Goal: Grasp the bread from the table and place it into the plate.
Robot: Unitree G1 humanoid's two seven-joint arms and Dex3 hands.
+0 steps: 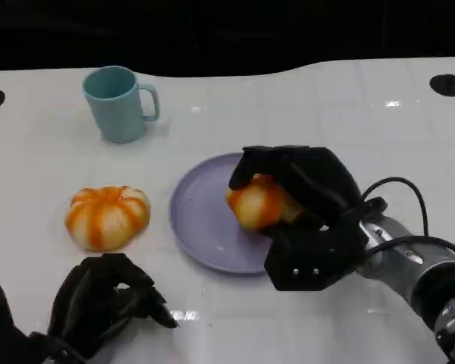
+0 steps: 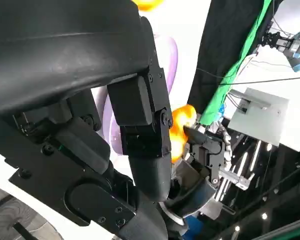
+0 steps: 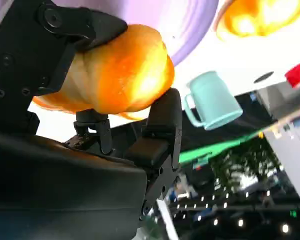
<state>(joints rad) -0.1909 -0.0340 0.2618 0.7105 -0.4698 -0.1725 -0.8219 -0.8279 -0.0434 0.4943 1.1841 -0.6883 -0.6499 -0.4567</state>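
Note:
My right hand (image 1: 307, 208) grips a golden-orange bread roll (image 1: 259, 203) over the right part of the lilac plate (image 1: 199, 220); its fingers wrap over the roll's top and far side. Whether the roll touches the plate cannot be told. The right wrist view has the roll (image 3: 121, 75) clamped between black fingers (image 3: 162, 120), with the plate (image 3: 182, 20) behind it. My left hand (image 1: 102, 303) lies at the front left of the table, fingers curled in, holding nothing. The left wrist view looks past that hand (image 2: 140, 145) to the roll (image 2: 182, 122) and the plate (image 2: 166, 57).
A second, pumpkin-shaped orange-and-white bun (image 1: 106, 216) sits left of the plate. A light blue mug (image 1: 117, 102) stands at the back left. Bare white table (image 1: 379, 129) stretches to the right and behind the plate.

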